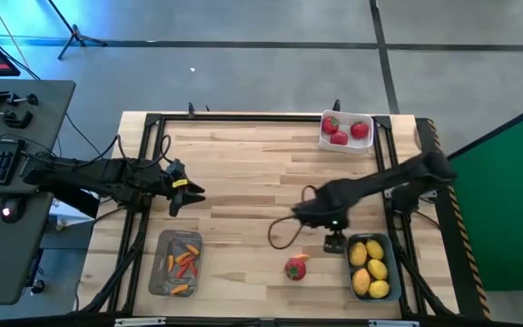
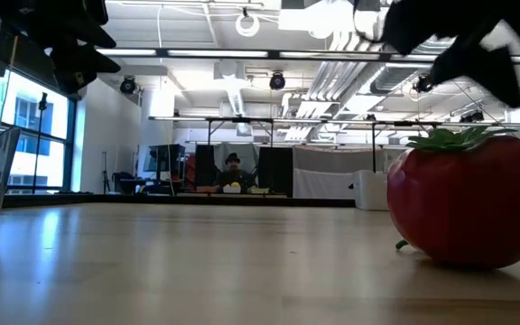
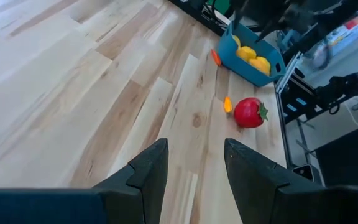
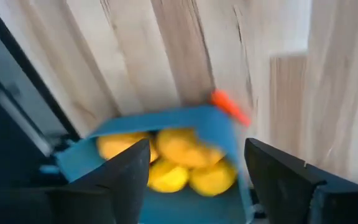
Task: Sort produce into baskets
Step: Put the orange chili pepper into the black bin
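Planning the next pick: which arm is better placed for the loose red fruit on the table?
Right, probably: its open end effector hovers beside the red fruit; the left end effector waits farther off.

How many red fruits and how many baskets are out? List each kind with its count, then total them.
Red fruits: 4 (3 in the white basket, 1 loose red fruit on the table)
Baskets: 3 (white basket, blue basket, grey basket)
Total: 7

blue basket (image 1: 373, 265): yellow lemons (image 1: 376, 269) inside | red fruit (image 1: 295, 268), green top, loose on table just left of it | white basket (image 1: 346, 130) far behind: three red fruits | grey basket (image 1: 175, 263) far left: orange-red peppers (image 1: 183, 263)
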